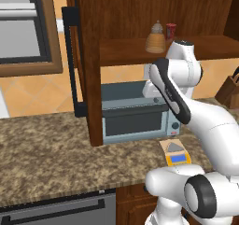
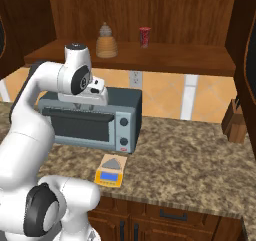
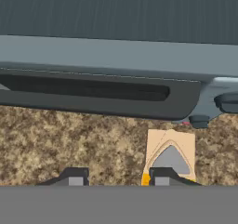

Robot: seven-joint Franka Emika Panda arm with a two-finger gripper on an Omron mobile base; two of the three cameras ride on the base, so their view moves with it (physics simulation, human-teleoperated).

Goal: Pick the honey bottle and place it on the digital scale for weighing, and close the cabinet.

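Amber honey bottle [image 2: 106,41] on the cabinet [image 2: 150,15] shelf, at nine o'clock of the red can [image 2: 144,36], looks light, rigid, slippery; grip its ribbed belly with the gripper [image 3: 116,176], fingers apart and empty.

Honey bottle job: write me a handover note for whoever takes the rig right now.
Gripper: open, empty, above the toaster oven, looking down at the counter.
Honey bottle: on the cabinet shelf beside a red can, untouched.
Digital scale: on the counter before the oven, nothing on it.
Cabinet: doors open.
Done: nothing. Left: pick bottle, set on scale, close doors.
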